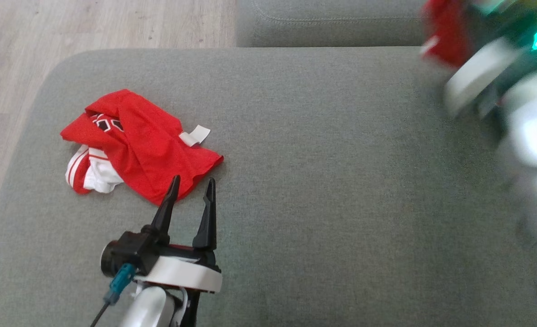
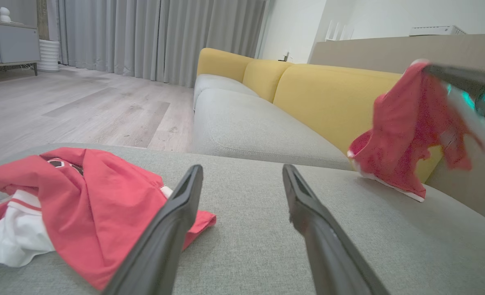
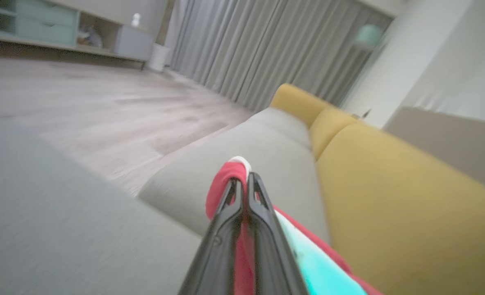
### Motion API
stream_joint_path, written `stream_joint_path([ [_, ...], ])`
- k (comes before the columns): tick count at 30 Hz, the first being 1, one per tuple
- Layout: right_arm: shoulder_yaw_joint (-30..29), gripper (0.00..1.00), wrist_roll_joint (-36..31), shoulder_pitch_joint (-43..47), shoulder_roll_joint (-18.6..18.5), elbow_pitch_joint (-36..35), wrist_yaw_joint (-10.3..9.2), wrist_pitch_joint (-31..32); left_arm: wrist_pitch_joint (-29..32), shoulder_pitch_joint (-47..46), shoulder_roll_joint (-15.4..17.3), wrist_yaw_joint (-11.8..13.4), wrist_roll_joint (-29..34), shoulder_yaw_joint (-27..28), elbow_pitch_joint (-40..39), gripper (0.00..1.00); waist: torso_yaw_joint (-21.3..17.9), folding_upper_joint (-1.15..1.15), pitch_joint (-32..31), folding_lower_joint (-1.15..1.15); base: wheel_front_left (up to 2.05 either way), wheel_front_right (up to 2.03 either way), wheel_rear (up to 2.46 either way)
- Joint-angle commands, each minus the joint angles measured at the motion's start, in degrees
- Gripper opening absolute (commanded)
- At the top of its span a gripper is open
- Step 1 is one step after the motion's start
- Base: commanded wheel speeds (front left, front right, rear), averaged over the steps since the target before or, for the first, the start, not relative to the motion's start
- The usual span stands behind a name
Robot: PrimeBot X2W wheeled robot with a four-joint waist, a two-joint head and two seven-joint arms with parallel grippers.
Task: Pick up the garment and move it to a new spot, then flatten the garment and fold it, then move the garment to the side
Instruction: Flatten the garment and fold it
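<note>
A wide grey sofa seat cushion (image 1: 322, 181) spreads across the head view, with pale wood floor (image 1: 91, 22) beyond its left edge and a second grey seat cushion (image 1: 332, 22) behind it. On the left part of the cushion lies a crumpled red jersey (image 1: 145, 145) with white trim, a white lining bunched at its lower left and dark lettering showing on a fold near its top. The left hand (image 1: 193, 180) rests low over the cushion just beside the jersey's lower right hem, its two dark fingers spread apart with nothing between them. One finger crosses in front of the hem; whether it touches the cloth cannot be told. At the far right of the seat, the right hand (image 3: 245, 178) has its fingers pressed tightly together on a lifted red garment (image 2: 406, 131), which hangs from it in front of the yellow back cushions (image 2: 320, 98). The lifted garment's white-edged bottom hangs close to the seat; contact there cannot be judged. In the head view this hand and its cloth are blurred at the upper right corner. The two red pieces are well apart. Grey curtains (image 2: 144, 37) hang along the far wall.
</note>
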Motion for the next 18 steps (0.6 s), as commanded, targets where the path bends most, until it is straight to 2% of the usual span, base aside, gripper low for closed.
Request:
stream_joint_path([
  [1, 1.8, 0.0, -0.5, 4.6, 2.6, -1.9, -0.05, 0.1, -0.5, -0.8, -0.3, -0.1, 0.5, 2.4, -1.6, 1.0, 0.0, 0.0, 0.1, 0.0, 0.0, 0.0, 0.0],
  [6, 5.4, 0.0, -0.7, 17.8, 9.6, -3.0, -0.05, 1.1, -0.5, -0.9, -0.5, -0.4, 0.7, 2.5, -1.3, 1.0, 0.1, 0.0, 0.4, 0.0, 0.0, 0.0, 0.0],
  [11, 5.9, 0.0, -1.1, 25.8, 12.4, -4.3, -0.05, 1.4, -0.5, -1.2, -0.5, -0.7, 1.0, 3.0, -0.9, 1.0, -0.3, 0.0, 0.4, 0.0, 0.0, 0.0, 0.0],
  [12, 5.5, 0.1, -1.3, 26.6, 12.7, -4.9, -0.05, 1.2, -0.5, -1.2, -0.5, -0.8, 1.0, 3.1, -0.9, 1.0, -0.6, 0.0, 0.3, 0.0, 0.0, 0.0, 0.0],
  [13, 4.9, 1.0, -1.1, 27.3, 13.0, -5.5, -0.05, 1.1, -0.5, -1.2, -0.5, -0.9, 1.1, 3.2, -0.8, 1.0, -0.9, 0.0, 0.3, 0.0, 0.0, 0.0, 0.0],
  [18, 0.3, 1.0, 0.1, 29.9, 13.7, -10.4, -0.05, -0.6, -0.5, -0.8, -0.5, -1.1, 1.3, 3.4, -0.6, 1.0, -2.8, 0.0, 0.1, 0.0, 0.0, 0.0, 0.0],
])
